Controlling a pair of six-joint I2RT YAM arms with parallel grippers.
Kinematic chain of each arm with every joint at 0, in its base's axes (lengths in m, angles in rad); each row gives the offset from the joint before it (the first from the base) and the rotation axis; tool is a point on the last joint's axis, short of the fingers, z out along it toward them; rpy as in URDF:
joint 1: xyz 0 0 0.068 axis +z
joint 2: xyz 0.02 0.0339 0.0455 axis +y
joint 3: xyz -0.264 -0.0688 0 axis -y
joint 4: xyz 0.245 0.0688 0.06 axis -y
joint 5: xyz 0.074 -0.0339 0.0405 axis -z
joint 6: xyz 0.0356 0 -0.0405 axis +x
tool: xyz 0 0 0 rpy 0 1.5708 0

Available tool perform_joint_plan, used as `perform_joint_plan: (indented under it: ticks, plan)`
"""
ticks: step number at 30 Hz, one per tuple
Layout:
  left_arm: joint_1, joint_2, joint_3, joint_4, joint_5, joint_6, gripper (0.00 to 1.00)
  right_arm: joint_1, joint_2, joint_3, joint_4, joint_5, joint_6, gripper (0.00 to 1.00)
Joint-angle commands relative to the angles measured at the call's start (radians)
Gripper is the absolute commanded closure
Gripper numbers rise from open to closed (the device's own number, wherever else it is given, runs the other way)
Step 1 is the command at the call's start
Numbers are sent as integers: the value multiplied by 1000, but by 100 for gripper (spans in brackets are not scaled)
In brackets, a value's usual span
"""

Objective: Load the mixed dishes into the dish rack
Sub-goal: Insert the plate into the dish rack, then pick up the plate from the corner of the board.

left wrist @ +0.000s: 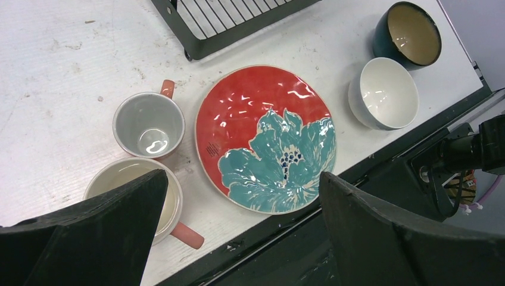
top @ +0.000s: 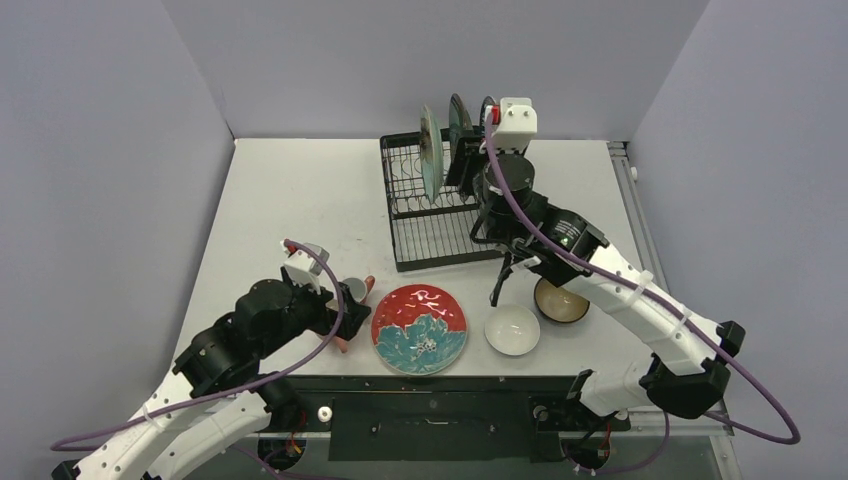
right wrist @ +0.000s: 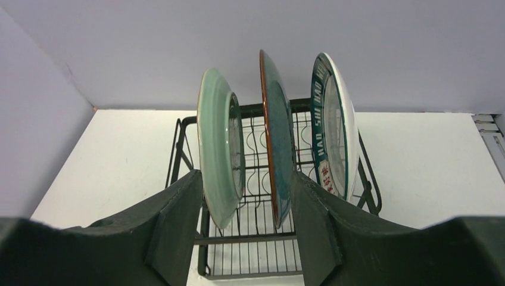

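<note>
The black wire dish rack [top: 440, 240] holds three upright plates: a pale green one [right wrist: 220, 149], a dark teal one [right wrist: 277, 137] and a green-rimmed lettered white one [right wrist: 333, 125]. My right gripper [right wrist: 245, 179] is part open by the rack's upright plates. In its wrist view the pale green and teal plates stand between its fingers, and it grips nothing. My left gripper [left wrist: 241, 179] hangs wide open over the near table. Below it are two pink mugs [left wrist: 149, 125] [left wrist: 134, 196] and the red plate with the teal flower [left wrist: 265, 137]. The nearer mug is partly hidden by a finger.
A white bowl [top: 512, 330] and a dark brown-gold bowl [top: 560, 300] sit right of the red plate [top: 419, 328], under the right arm. The table's front edge runs just below the plate. The rack's flat lower tray [right wrist: 256, 238] holds nothing.
</note>
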Motion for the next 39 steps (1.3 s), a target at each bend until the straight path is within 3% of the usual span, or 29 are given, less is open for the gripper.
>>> perform_joint_plan:
  ticks: [1,8,16,26,30,39]
  plan:
    - [7,16,7,50,19,4,4,1,-61,-37,-113,-92,55,48]
    - [6,43,24,42,32,-11,4,-22,-177,-172,-164,-194,88,48]
    - [6,81,68,11,71,-46,4,-137,-302,-357,-163,-453,178,48]
    - [-15,153,46,4,164,-141,4,-179,-382,-545,-178,-583,217,44]
    - [-78,177,30,33,171,-212,3,-189,-395,-620,-173,-622,234,44]
    - [-260,300,36,35,22,-360,2,-206,-345,-710,-153,-761,263,43]
